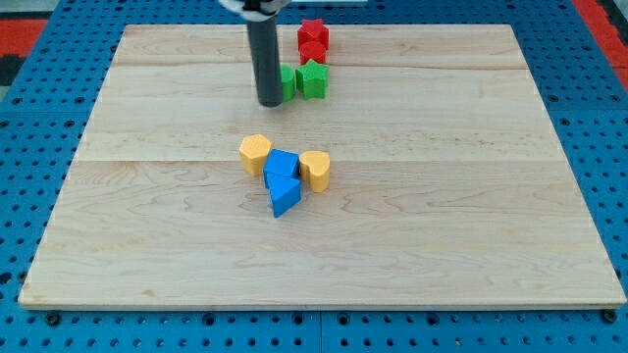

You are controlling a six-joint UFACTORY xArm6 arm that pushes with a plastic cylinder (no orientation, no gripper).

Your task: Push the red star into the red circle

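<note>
The red star (313, 32) sits near the view's top, touching the red circle (312, 52) just below it. A green star (313, 79) lies below the red circle, and a green block (287, 82) is beside it, partly hidden by my rod. My tip (269, 101) rests on the board just left of the green block, below and left of the red blocks.
In the middle of the wooden board (471, 196) lies a cluster: a yellow hexagon (255, 154), a blue cube (282, 167), a blue triangle (285, 196) and a yellow heart-like block (315, 170). Blue pegboard surrounds the board.
</note>
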